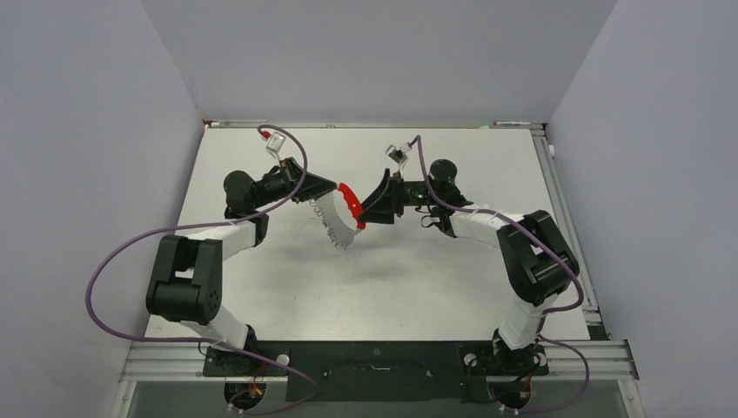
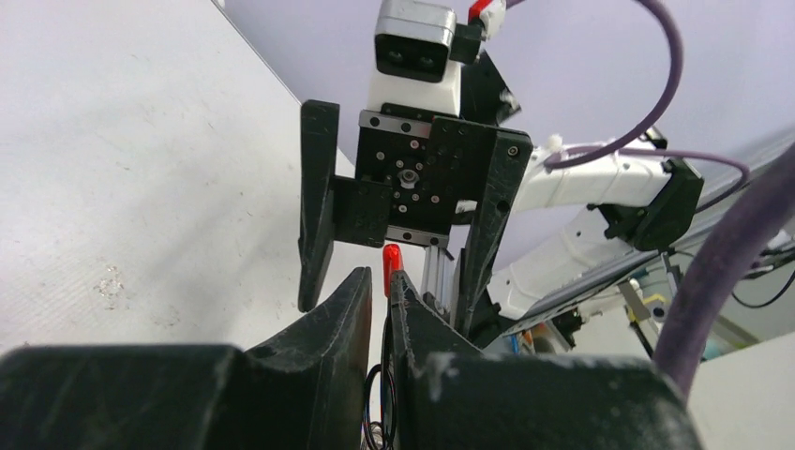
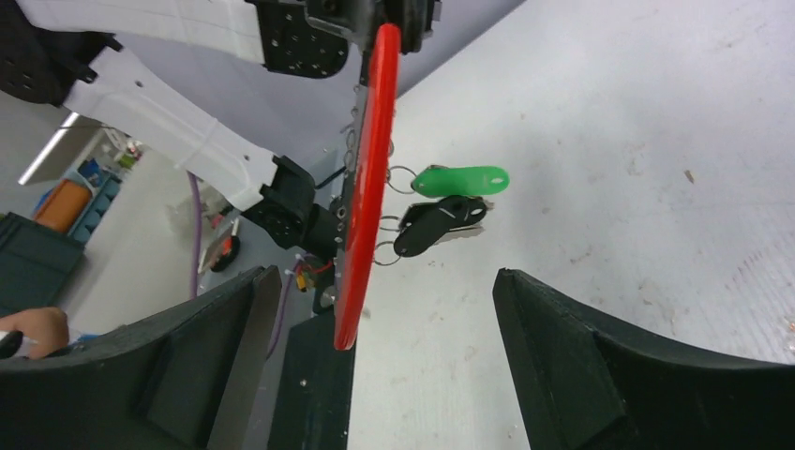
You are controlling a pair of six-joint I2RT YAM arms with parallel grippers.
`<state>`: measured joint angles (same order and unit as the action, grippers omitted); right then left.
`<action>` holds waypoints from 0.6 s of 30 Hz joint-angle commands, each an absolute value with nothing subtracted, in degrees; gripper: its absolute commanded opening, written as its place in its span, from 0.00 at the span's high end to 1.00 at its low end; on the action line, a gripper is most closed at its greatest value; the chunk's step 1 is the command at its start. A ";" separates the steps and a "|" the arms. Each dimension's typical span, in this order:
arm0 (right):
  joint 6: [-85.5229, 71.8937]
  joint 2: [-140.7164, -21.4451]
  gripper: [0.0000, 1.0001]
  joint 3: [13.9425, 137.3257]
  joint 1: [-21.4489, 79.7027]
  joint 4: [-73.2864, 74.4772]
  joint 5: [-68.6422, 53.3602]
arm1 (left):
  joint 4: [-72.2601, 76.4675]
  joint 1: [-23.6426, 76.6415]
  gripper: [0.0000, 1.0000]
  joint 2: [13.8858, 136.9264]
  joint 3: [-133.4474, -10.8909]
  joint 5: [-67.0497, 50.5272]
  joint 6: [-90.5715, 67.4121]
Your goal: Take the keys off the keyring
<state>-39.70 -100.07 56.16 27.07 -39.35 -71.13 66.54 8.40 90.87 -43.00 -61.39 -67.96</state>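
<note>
My left gripper [image 1: 332,186] is shut on the keyring [image 1: 351,198] and holds it above the table. In the left wrist view the ring's red tip [image 2: 392,262] sticks out between my closed left fingertips [image 2: 380,274]. The keys [image 1: 335,223] hang from it in a silvery bunch. In the right wrist view the red band [image 3: 370,169] stands edge-on, with the green-headed key [image 3: 461,180] and the black-headed key [image 3: 436,225] dangling to its right. My right gripper [image 1: 367,202] is open; its jaws [image 3: 384,275] straddle the band's lower end without touching it.
The white table [image 1: 418,279] lies below, walled by grey panels. Purple cables [image 1: 113,261] loop off both arms. The right arm's camera and open fingers [image 2: 317,206] face the left wrist view at close range.
</note>
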 commanded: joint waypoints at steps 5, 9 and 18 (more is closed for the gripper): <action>-65.63 -105.76 0.12 52.25 29.63 -76.33 -65.47 | 74.49 6.88 1.00 90.88 -42.00 -56.20 -73.69; -66.20 -106.87 0.11 51.13 30.97 -77.94 -62.49 | 74.12 6.44 1.00 90.48 -41.13 -54.35 -73.94; -65.50 -105.15 0.21 49.05 34.48 -75.94 -59.12 | 64.55 6.11 1.00 85.44 -38.83 -46.89 -64.78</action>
<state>-65.60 -106.83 49.65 33.10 -72.64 -62.06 66.43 6.48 89.78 -39.44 -52.03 -69.23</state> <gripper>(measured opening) 0.823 0.074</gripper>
